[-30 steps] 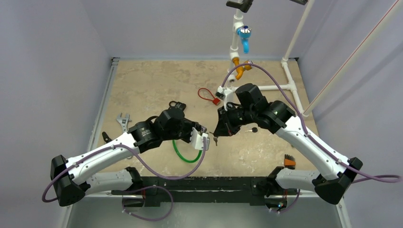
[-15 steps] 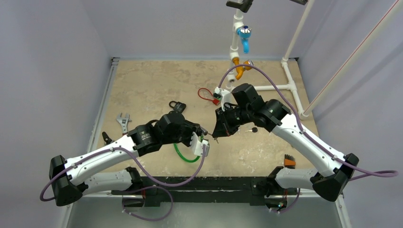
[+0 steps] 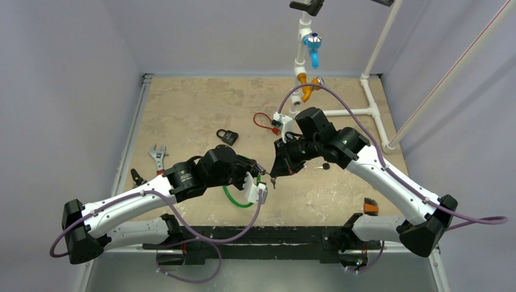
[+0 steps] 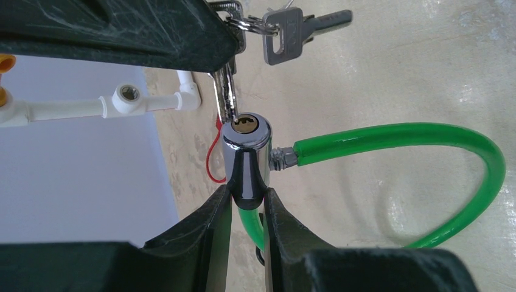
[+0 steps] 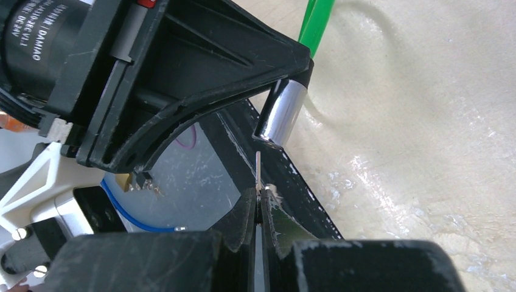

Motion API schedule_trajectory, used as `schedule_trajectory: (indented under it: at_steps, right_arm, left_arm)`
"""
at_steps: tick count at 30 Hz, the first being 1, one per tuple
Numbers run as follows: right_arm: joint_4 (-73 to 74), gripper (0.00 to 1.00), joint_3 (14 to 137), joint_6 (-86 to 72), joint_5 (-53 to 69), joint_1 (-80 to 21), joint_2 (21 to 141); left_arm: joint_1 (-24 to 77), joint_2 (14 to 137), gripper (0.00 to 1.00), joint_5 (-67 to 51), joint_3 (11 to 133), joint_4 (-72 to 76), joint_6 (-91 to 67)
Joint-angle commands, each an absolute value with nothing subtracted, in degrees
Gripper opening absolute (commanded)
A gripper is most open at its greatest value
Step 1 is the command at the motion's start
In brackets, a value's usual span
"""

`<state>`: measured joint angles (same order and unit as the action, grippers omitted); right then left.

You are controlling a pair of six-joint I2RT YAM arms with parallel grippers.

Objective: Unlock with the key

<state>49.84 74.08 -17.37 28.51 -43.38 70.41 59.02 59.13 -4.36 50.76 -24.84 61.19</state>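
Silver key, tip toward chrome lock cylinder

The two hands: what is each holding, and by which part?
Left hand: the green cable lock, by its cylinder's black end. Right hand: the silver key, by its head.

"DAMIAO" on L arm's black motor; rest illegible.

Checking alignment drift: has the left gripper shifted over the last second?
Yes. The left gripper slid toward the near edge, away from the black padlock.
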Motion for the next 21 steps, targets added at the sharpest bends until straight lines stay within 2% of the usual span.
schedule_trajectory:
  at_steps: [1, 21]
  right_arm:
    - [47.7, 0.0, 73.2, -18.1, 30.1, -43.6, 70.7]
    - [45.5, 0.0, 71.9, -18.5, 30.8, -43.6, 71.3]
  left_arm:
    - [59.4, 58.3, 0.0, -3.5, 51.3, -21.0, 62.1]
    - [59.4, 57.5, 0.0, -3.5, 50.3, -20.4, 63.3]
